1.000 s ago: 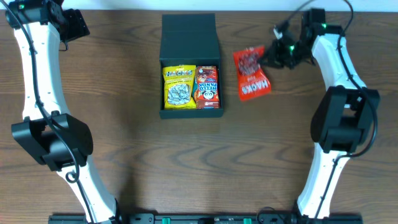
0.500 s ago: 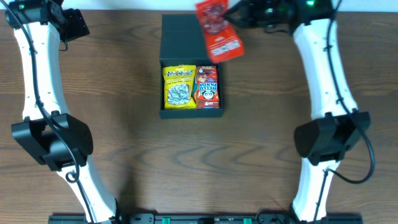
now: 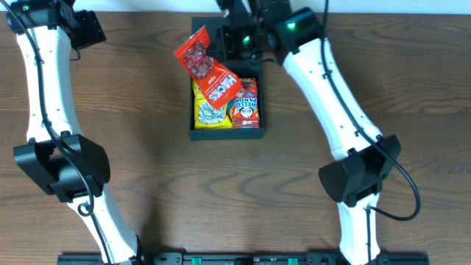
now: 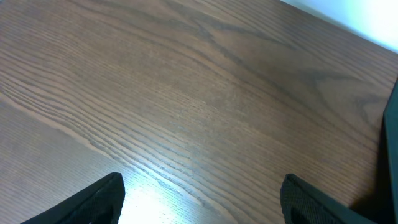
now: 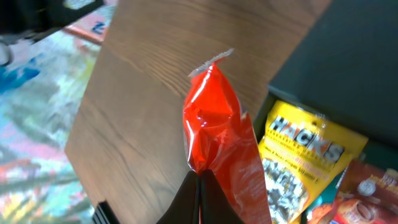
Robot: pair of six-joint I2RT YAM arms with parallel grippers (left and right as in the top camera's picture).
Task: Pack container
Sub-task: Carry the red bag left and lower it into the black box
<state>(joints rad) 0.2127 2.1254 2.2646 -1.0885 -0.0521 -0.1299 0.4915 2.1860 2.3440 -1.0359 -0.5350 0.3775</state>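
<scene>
The dark teal-black container (image 3: 225, 134) lies open at the table's back middle, its flap lid (image 3: 254, 29) folded back. Inside lie a yellow Hacks packet (image 3: 208, 112) and an orange Hello Panda packet (image 3: 245, 107). My right gripper (image 3: 229, 48) is shut on a red Hacks packet (image 3: 210, 72) and holds it in the air over the container's left part. In the right wrist view the red packet (image 5: 217, 137) hangs from the shut fingers (image 5: 199, 180), above the yellow packet (image 5: 298, 155). My left gripper (image 4: 202, 199) is open and empty over bare wood at the far left.
The wooden table (image 3: 147, 169) spreads around the container. The left arm (image 3: 44, 88) stands along the left side, the right arm (image 3: 331, 110) reaches diagonally from the right base to the container. The container's dark edge (image 4: 392, 143) shows at the right in the left wrist view.
My right gripper has carried the red Hacks packet from the table right of the container, up past the lid, to over the container's left part. The left arm has not moved.
</scene>
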